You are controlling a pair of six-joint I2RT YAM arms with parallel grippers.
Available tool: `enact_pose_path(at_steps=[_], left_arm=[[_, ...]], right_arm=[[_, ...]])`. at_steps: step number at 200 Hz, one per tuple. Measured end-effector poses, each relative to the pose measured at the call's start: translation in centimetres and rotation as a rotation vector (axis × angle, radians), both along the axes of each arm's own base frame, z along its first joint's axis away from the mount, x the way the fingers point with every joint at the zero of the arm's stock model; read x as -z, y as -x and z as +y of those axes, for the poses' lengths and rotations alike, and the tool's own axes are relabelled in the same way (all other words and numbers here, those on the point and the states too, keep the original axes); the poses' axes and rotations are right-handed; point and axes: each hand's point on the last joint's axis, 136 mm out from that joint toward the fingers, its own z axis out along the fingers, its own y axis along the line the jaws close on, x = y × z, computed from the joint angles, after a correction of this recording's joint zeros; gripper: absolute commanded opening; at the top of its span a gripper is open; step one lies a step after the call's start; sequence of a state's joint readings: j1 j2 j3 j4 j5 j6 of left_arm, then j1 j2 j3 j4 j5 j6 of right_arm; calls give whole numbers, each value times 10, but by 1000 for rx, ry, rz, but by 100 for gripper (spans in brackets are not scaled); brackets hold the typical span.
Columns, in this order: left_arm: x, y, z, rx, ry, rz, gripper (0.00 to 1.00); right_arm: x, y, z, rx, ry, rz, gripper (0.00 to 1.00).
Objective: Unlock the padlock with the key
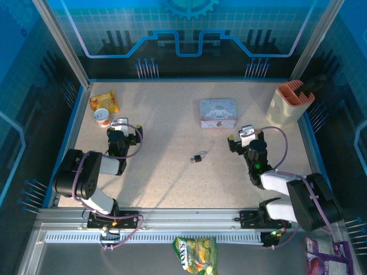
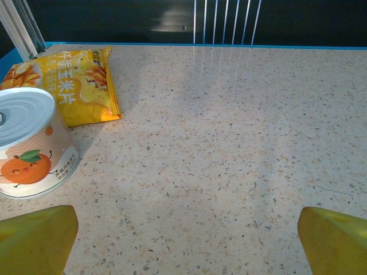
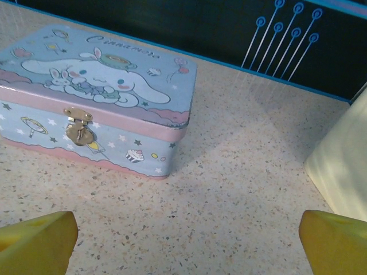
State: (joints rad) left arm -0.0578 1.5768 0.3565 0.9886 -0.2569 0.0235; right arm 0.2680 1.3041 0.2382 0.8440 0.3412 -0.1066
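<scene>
Left gripper (image 2: 183,243) and right gripper (image 3: 183,243) gape empty, far from tiny padlock (image 1: 198,158); it may skid when pinched.

I see on my left arm (image 1: 86,179) and right arm (image 1: 302,199) black joint housings, white link covers, looping purple cables (image 1: 284,143), and blunt yellow fingertips (image 2: 35,239).
</scene>
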Motion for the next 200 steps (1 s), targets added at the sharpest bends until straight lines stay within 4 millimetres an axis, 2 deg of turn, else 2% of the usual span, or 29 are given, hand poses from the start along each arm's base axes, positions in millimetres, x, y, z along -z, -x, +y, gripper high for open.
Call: enact_pose_path(at_steps=[54,78,104,121,136,160,200], left_arm=[[1,0,0,0,0,6,99],[3,1,0,0,-1,11,99],[3,1,0,0,-1,14,99],[4,1,0,0,-1,15,99],[4,1,0,0,-1,16,99],[4,1,0,0,-1,15,99],[4,1,0,0,-1,15,99]], right_arm=[[17,-19,-9,37,2,12,100],[12,-24,-22,73,-23,-1,100],[3,-33,-26,78,-59,-24,100],[7,-38,-32,102,-78,-19,99],[16,-39,-37,120,-92,17,100],[17,-40,-43,142,-115,21,100],[17,-41,-43,140,-122,25,100]])
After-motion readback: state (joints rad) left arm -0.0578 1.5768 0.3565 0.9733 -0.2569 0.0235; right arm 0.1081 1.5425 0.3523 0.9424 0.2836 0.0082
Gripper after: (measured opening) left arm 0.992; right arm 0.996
